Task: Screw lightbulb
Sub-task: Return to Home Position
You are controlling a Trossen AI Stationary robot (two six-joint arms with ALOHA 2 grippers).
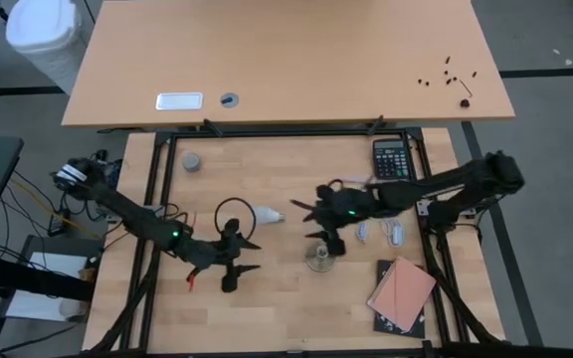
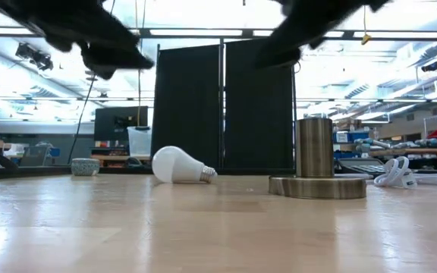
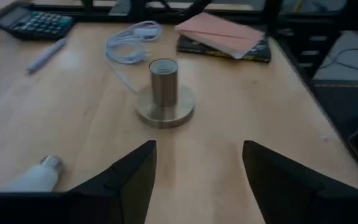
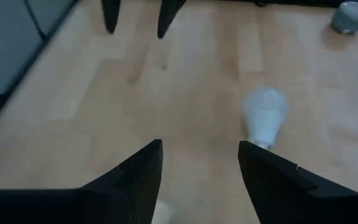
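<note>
1. Lightbulb (image 1: 270, 214) lies sideways near the lamp socket (image 1: 318, 261), not in it.
2. My left end effector (image 3: 197, 149) and right end effector (image 4: 199, 146) are wide, empty.
3. It seems light, slippery, breakable; I should hold its white belly softly.

The left arm (image 1: 132, 211) and right arm (image 1: 456, 184) are slim, dark, jointed tubes; a small green light (image 1: 175, 236) glows just behind each gripper; the left gripper (image 1: 252, 256) and right gripper (image 1: 309, 221) carry black, wedge-shaped fingers (image 3: 126, 183) tapering forward.
</note>
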